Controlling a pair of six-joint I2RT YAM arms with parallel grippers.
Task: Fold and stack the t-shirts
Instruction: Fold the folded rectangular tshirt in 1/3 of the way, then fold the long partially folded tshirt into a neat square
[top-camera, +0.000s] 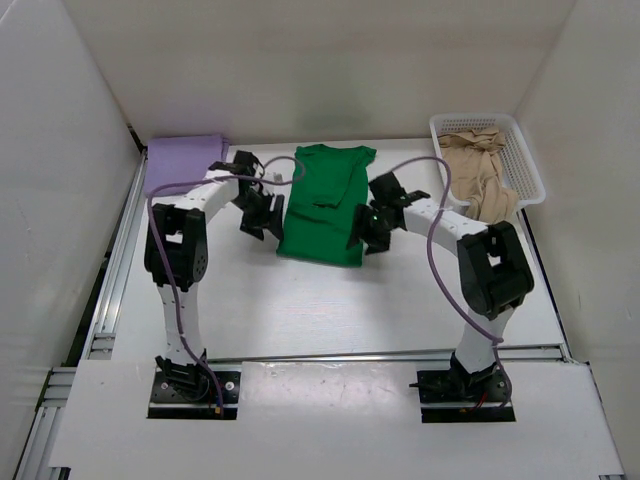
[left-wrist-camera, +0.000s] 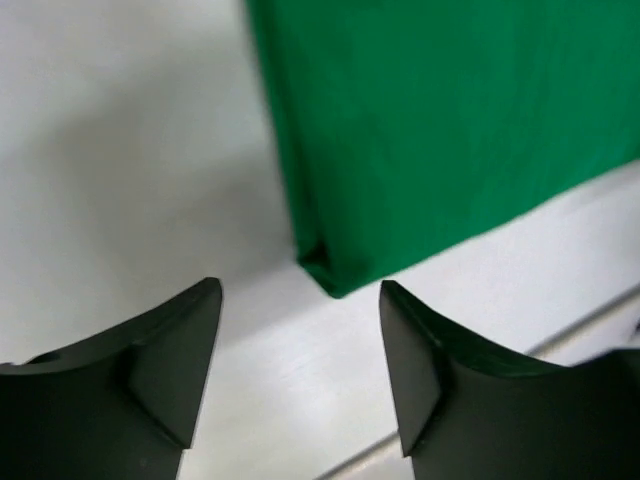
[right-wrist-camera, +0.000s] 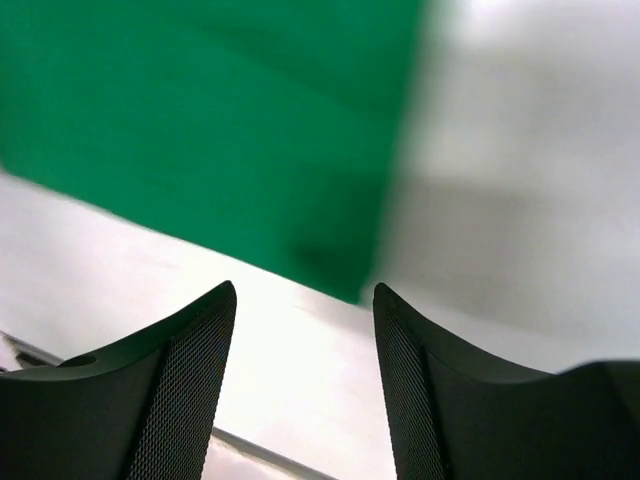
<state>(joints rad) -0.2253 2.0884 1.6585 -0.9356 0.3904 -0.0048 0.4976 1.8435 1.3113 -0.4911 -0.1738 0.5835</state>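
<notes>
Left gripper (left-wrist-camera: 300, 290): fingers spread wide, nothing between them, just short of the green t-shirt's (top-camera: 322, 205) near left corner. Right gripper (right-wrist-camera: 305, 290): likewise spread and empty at its near right corner. The wrist views show both gaps bare. Green t-shirt folded lengthwise, mid table (top-camera: 300, 300). Overhead view only: lavender t-shirt (top-camera: 185, 160) folded, far left corner; tan t-shirt (top-camera: 470, 165) crumpled in mesh basket (top-camera: 475, 118), far right corner.

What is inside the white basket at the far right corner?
A crumpled tan t-shirt fills most of the white mesh basket. Whether anything lies beneath the cloth cannot be seen, because it covers the bottom.
</notes>
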